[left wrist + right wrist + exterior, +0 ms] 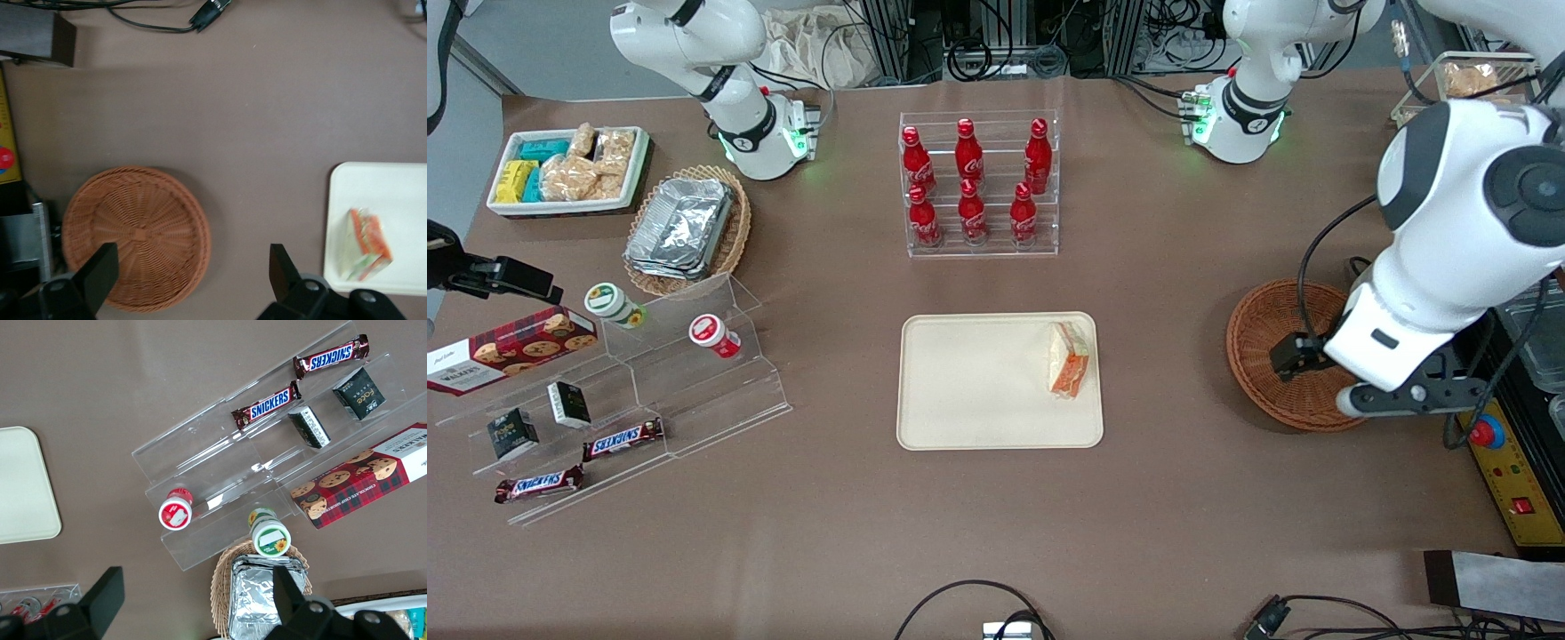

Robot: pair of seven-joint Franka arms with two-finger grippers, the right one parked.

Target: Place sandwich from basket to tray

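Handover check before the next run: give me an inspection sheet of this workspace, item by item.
Surface: brown table, no spills seen.
Job's things: sandwich lies on the tray, near the edge toward the working arm's end; basket holds nothing.
Clutter: cola bottles in a clear rack, acrylic steps with Snickers bars, cookie box, foil containers in a tan basket, white snack bin.
Grippers: gripper open, holding nothing, over the table at the basket's rim.
Cables: loose loop at the table edge nearest the front camera.
Surroundings: yellow control box beside the basket.
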